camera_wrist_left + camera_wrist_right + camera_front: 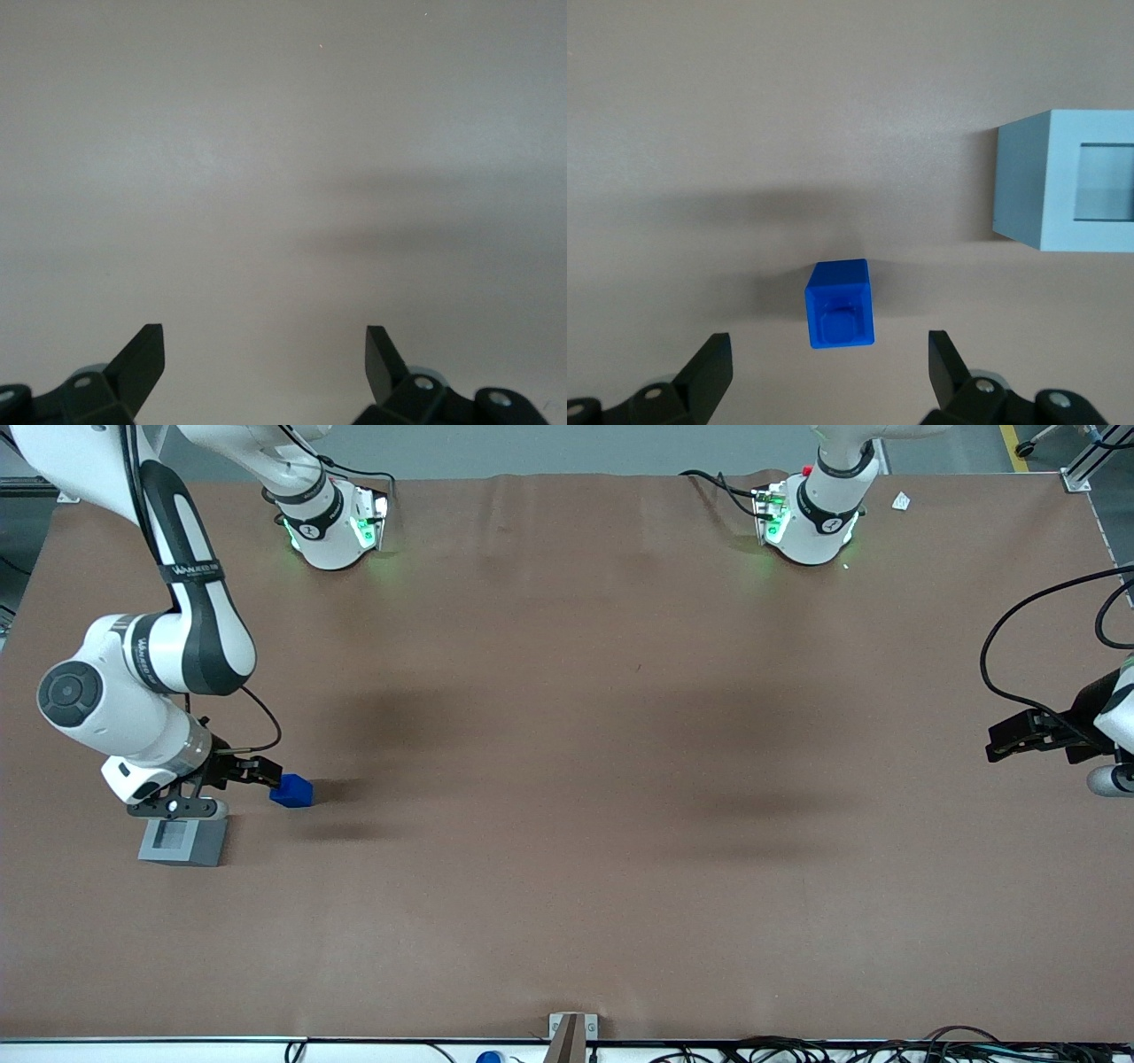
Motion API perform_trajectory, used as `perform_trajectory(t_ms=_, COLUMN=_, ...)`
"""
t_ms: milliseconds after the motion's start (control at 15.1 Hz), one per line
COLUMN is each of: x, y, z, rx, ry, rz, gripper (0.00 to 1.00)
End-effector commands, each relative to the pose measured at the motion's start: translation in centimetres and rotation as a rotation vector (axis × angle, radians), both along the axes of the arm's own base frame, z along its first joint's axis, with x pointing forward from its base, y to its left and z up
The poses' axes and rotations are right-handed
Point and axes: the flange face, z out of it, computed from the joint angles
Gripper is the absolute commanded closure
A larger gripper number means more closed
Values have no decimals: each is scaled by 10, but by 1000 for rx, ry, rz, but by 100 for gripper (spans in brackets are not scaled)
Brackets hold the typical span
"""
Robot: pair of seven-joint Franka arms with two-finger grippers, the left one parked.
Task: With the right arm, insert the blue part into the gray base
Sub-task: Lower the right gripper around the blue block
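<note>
Your gripper (824, 367) hangs wide open and empty well above the blue part (839, 304), which sits on the table (567, 779) below the 2 fingers, apart from both. In the front view the gray base (183, 841) lies at about 8 o'clock from the blue part, close by but not touching. If you close off-centre, 1 finger may, I judge, push the block askew and spoil its fit in the recess.
</note>
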Motion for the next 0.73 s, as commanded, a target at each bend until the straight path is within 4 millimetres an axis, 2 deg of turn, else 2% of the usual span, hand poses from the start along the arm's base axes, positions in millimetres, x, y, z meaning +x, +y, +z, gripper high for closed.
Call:
perform_trajectory(t_ms=0, x=-2, y=1, z=-14, rx=-4, ry=-2, rz=15, gripper=2)
perform_trajectory(t_ms=332, x=-11, y=3, z=-46, rx=-9, ry=-21, rz=19, gripper=3)
perform_trajectory(t_ms=465, x=-14, y=11, z=-53, rx=-10, ry=-21, rz=33, gripper=3)
perform_trajectory(t_ms=664, x=-17, y=10, z=-64, rx=-12, ry=-32, rz=33, gripper=3)
